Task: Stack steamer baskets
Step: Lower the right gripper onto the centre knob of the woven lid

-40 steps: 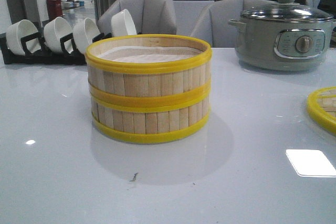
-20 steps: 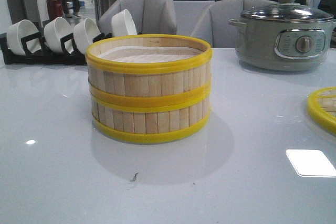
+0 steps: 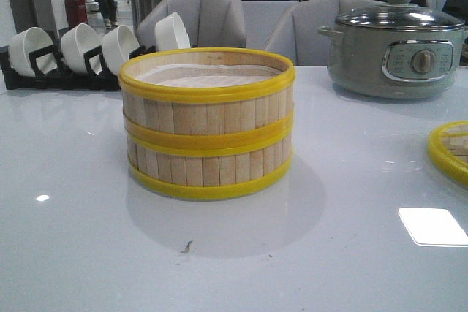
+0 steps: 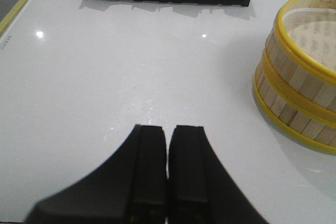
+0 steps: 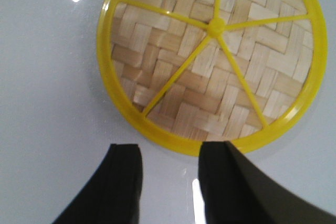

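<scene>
Stack looks done: two steamer baskets (image 3: pixel 207 126) sit one on the other mid-tabletop (image 3: pixel 234 253), rims aligned as far as the front view shows, upper paper liner visible inside. Using the stack as landmark: bowl rack (image 3: pixel 73 52) behind it to the robot's left, grey-green electric pot (image 3: pixel 398 42) behind it to the right, woven lid (image 5: pixel 212 56) well off to its right, at the frame edge in the front view. Left tool (image 4: pixel 168 166) has its fingers pressed together on nothing, low over bare tabletop just left of the stack. Right tool (image 5: pixel 170 182) is spread moderately wide, empty, hovering just short of the lid's yellow rim. Neither tool touches anything. Risks as I judge them: 1) the left tool swings toward the stack on retract or reset and clips the lower rim; the glossy tabletop likely gives little friction, so the whole stack slides, or the top basket shifts off register. 2) the right tool drops onto the lid; lid isn't part of the task, and its flat rim gives a poor pinch, so it could skate toward the tabletop edge. 3) can't confirm the top basket is fully seated on the far side, hidden from every view; if cocked, a bump tips it.
</scene>
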You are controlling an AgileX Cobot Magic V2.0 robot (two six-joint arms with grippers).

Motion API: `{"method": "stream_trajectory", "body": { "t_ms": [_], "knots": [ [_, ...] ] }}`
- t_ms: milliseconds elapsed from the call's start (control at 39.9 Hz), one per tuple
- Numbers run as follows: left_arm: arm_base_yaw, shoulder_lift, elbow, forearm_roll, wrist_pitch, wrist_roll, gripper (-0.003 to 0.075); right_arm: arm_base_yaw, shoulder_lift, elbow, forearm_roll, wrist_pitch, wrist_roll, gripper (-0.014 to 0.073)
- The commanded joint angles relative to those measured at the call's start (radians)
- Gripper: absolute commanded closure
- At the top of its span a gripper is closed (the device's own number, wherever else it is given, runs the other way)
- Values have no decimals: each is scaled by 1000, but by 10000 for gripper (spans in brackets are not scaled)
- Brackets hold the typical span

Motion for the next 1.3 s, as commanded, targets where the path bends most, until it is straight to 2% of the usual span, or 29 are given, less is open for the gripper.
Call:
{"method": "stream_trajectory", "body": {
  "t_ms": [0,451,1278],
  "knots": [
    [-8,-2,-30,3,-85,-6,637,-27,46,-95,-11,-51,-10,223],
    [-8,-2,-30,3,-85,-6,637,-104,284,-301,-11,-5,-9,223],
    [-8,-2,-30,3,-85,-6,637,-107,416,-316,0,-126,-9,223]
  ]
}}
